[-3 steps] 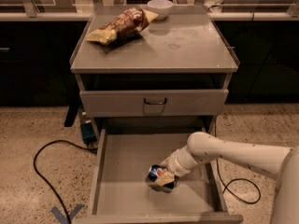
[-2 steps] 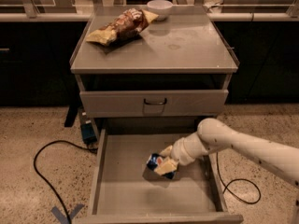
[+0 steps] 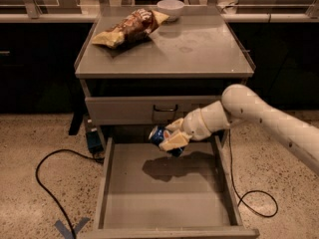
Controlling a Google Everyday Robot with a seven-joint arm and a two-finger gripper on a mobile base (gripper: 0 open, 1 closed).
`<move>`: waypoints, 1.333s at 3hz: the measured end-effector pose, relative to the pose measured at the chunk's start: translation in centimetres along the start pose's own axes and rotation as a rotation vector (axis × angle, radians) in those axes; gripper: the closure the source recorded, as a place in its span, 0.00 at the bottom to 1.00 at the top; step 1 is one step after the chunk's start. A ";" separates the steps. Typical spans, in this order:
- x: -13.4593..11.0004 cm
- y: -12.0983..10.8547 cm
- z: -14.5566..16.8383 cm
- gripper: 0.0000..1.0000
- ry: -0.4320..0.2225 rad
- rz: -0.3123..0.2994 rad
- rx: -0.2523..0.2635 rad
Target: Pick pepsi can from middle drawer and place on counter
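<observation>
Underneath everything, speckled stone floor [image 3: 30, 148]. Filling the upper middle, the grey metal surface [image 3: 199, 54], with low rims along left and right edges, bare toward the front edge and the right side. Below it, standing open toward the camera, the middle drawer [image 3: 164, 203]: wide, shallow, grey, with a flat floor and low side walls, a dark shadow [image 3: 169, 167] across the rear half of that floor. Reaching in from the right edge of view, a white robot arm [image 3: 269, 121], sloping down and leftward over the drawer's rear right corner. Between surface and open drawer, a closed drawer front [image 3: 119, 114] with a small dark loop handle [image 3: 165, 108] at its centre. Lying near the rear left corner of the surface, a yellow-brown snack bag [image 3: 130, 28], crumpled, slanting toward the rear edge. Just beside its tip, at the middle of the rear edge, a white bowl [image 3: 170, 6], upright; contact between the two hard to judge. Trailing over the floor, one black cable [image 3: 45, 183] left of the drawer and another [image 3: 256, 203] looped to its right. At the arm's end, the pincer [image 3: 172, 139], pale fingers [image 3: 174, 143] clenched around the pepsi can [image 3: 159, 134]. Held in the air over the drawer's rear edge, just below the loop handle, clear of the drawer floor and well below the surface: that blue can, tilted. Stuck to the floor off the drawer's front left corner, a cross of blue tape [image 3: 70, 228].
</observation>
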State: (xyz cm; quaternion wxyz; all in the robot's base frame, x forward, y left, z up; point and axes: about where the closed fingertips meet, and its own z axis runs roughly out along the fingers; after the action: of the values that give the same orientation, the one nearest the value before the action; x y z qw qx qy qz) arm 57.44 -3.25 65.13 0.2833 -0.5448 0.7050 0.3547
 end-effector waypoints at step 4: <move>-15.7 -1.5 -9.1 1.00 -0.067 -0.083 -0.060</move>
State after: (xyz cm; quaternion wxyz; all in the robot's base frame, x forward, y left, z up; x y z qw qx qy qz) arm 62.61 -1.94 82.57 0.3049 -0.5698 0.6609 0.3816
